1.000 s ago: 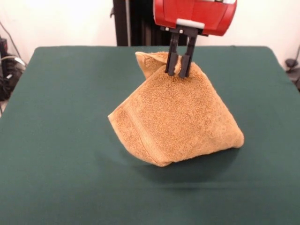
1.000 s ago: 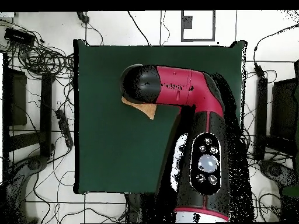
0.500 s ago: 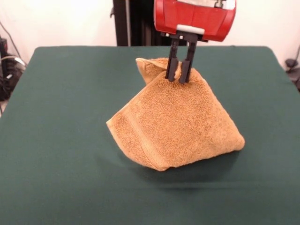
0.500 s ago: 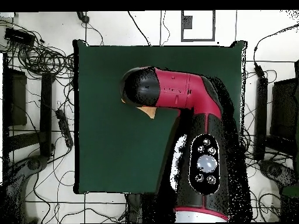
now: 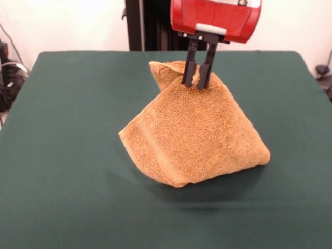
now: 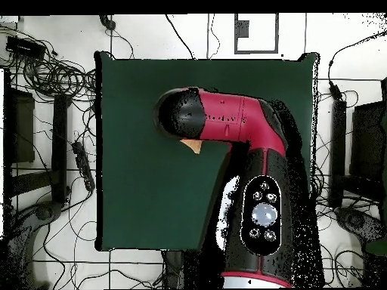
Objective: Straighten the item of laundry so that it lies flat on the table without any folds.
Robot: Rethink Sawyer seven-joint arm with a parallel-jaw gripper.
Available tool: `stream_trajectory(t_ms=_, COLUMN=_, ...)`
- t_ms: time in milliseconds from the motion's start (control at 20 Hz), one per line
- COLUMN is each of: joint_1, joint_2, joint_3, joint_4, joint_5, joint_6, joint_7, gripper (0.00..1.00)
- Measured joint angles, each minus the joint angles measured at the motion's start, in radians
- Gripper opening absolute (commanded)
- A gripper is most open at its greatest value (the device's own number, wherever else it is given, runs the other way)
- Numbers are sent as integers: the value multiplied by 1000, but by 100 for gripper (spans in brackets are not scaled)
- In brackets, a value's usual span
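Observation:
The orange-tan towel (image 5: 197, 132) hangs in a tent shape over the middle of the dark green table (image 5: 67, 155), pinched at its top. One corner (image 5: 161, 70) sticks up behind the pinch. Its lower fold and woven band hang at or just above the cloth surface; I cannot tell if they touch. My gripper (image 5: 195, 83) comes down from the red arm head and is shut on the towel's top. In the overhead view the arm (image 6: 227, 121) covers nearly all of the towel; only a small corner (image 6: 193, 146) shows.
Cables and equipment (image 6: 45, 113) lie on the floor beside the table. The robot's black pedestal (image 5: 142, 23) stands at the far side of the table.
The gripper holds the same pinch on the towel. The towel has shifted only slightly, with a small sway. In the overhead view less of the towel's corner shows under the arm.

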Motion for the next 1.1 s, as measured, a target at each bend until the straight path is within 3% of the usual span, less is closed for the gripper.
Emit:
stream_trajectory(t_ms=600, joint_1=-3, joint_2=2, joint_3=-24, joint_4=34, joint_5=-7, joint_6=-37, joint_7=0, gripper=0)
stream_trajectory(t_ms=650, joint_1=-3, joint_2=2, joint_3=-24, joint_4=38, joint_5=-9, joint_6=-46, joint_7=0, gripper=100)
stream_trajectory(t_ms=1100, joint_1=-3, joint_2=6, joint_3=-25, joint_4=42, joint_5=-12, joint_6=-109, joint_7=0, gripper=100)
